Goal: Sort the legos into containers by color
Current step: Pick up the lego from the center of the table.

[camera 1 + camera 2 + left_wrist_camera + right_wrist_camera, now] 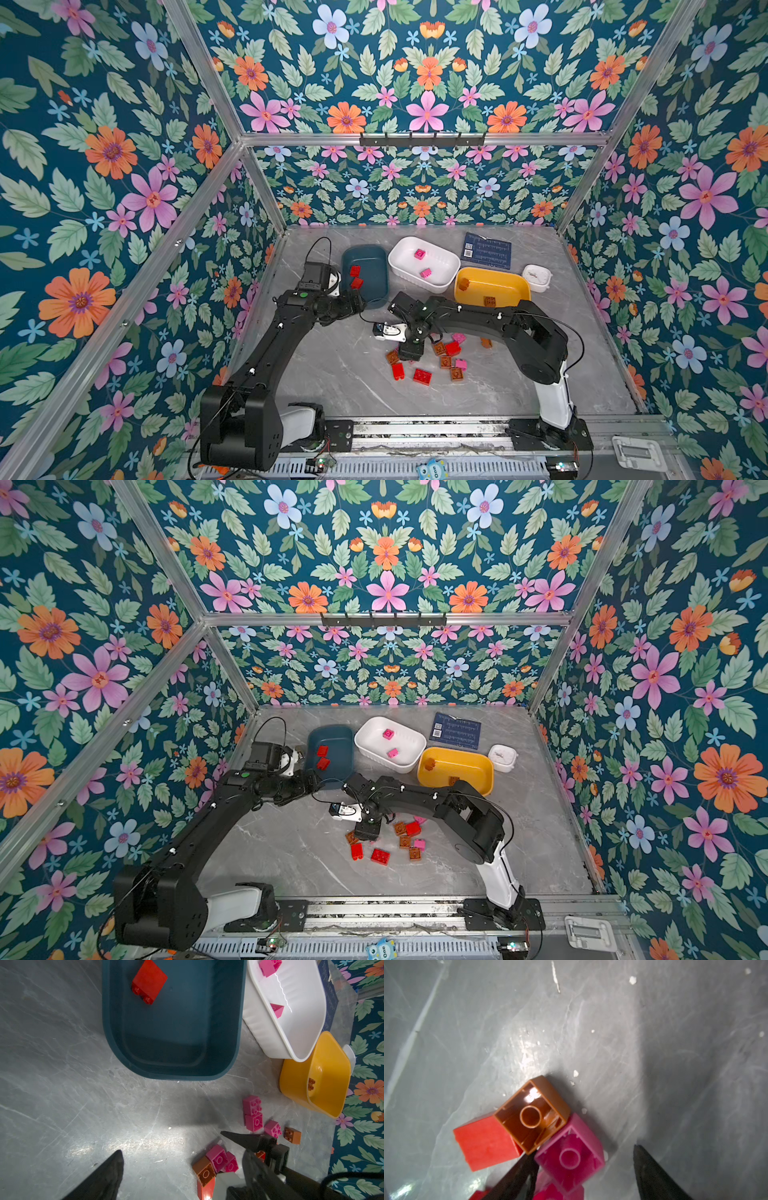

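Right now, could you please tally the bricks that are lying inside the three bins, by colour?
Red bricks in the teal bin: 2
Pink bricks in the white bin: 2
Brown-orange bricks in the yellow bin: 2
Total: 6

You have a dark blue printed card (487, 250) flat on the grey marbled table (324, 374). A small white dish (536, 277) sits near it.
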### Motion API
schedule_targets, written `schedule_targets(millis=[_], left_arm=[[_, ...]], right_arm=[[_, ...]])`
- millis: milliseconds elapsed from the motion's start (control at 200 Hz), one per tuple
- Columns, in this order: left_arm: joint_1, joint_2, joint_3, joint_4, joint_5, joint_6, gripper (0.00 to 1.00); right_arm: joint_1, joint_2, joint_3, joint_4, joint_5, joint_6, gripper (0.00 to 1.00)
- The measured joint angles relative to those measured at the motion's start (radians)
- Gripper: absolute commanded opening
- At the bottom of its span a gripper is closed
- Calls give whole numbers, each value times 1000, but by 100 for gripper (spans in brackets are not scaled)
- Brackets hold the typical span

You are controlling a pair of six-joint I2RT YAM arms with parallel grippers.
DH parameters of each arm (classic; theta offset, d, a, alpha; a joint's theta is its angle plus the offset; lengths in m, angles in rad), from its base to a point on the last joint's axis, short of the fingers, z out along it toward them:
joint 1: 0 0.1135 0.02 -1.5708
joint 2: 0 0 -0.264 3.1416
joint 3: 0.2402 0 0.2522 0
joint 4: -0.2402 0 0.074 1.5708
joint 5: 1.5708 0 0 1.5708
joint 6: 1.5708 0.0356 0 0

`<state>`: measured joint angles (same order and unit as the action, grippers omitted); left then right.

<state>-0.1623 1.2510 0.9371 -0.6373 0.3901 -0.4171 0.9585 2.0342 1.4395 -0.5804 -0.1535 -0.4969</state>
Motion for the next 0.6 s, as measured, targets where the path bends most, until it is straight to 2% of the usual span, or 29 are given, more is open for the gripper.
schedule_targets(millis=[260, 395, 490, 605], left_arm=[[3, 0, -9, -1, 0, 4, 90], [3, -1, -11, -1, 0, 5, 90], [3, -1, -14, -3, 0, 7, 90], [3, -1, -14, -3, 0, 7, 90]], right_arm=[[-12, 39, 43, -1, 7, -8, 71], [-32, 54, 65, -5, 6, -18, 67], [-43, 60, 72, -18, -1, -26, 61], [-54, 67, 79, -32, -22, -29, 49]])
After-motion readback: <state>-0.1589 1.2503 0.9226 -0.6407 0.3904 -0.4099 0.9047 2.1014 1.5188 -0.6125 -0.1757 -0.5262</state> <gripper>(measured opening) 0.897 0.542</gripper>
